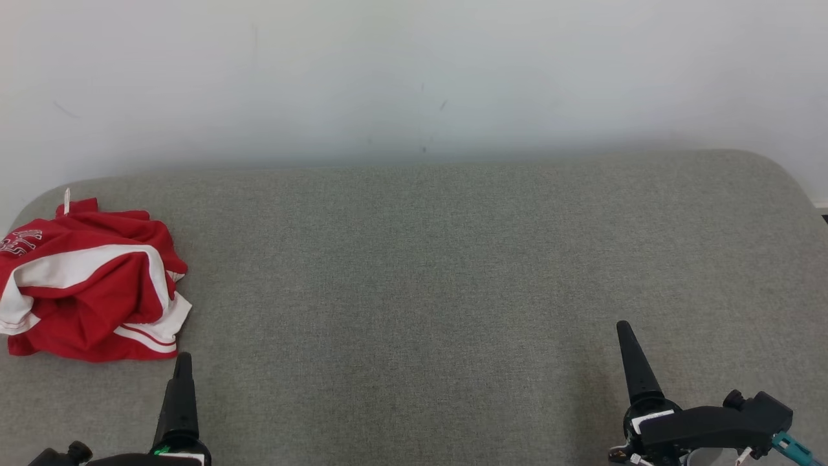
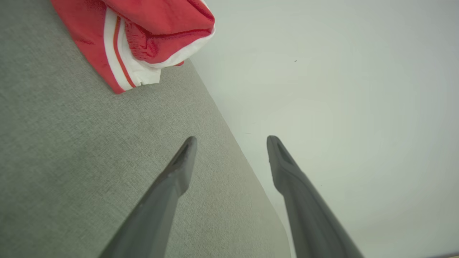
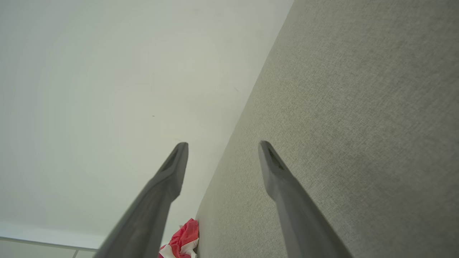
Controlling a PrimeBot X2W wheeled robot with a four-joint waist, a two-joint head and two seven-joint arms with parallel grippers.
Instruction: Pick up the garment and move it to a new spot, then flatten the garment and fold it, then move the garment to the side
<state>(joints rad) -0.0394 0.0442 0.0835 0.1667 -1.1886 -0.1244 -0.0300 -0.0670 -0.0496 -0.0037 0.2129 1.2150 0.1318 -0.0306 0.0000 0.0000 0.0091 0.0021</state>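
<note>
The garment (image 1: 90,285), red with white bands and stripes, lies crumpled in a heap on the far left part of the grey bench (image 1: 420,272), close to its left edge and not far from the pale wall (image 1: 414,77) behind. The left tool (image 1: 181,366) stands at the lower left of the head view, with its dark finger pointing up. The tip is just beside the near hem of the garment, and I cannot tell for sure if it touches. In the left wrist view the left tool (image 2: 232,137) has its two fingers spread wide with nothing between them, and the garment (image 2: 143,32) lies ahead and to one side, apart from both tips. The right tool (image 1: 631,353) is at the lower right of the head view, well apart from the garment. In its own wrist view its fingers are also wide apart and hold nothing.
</note>
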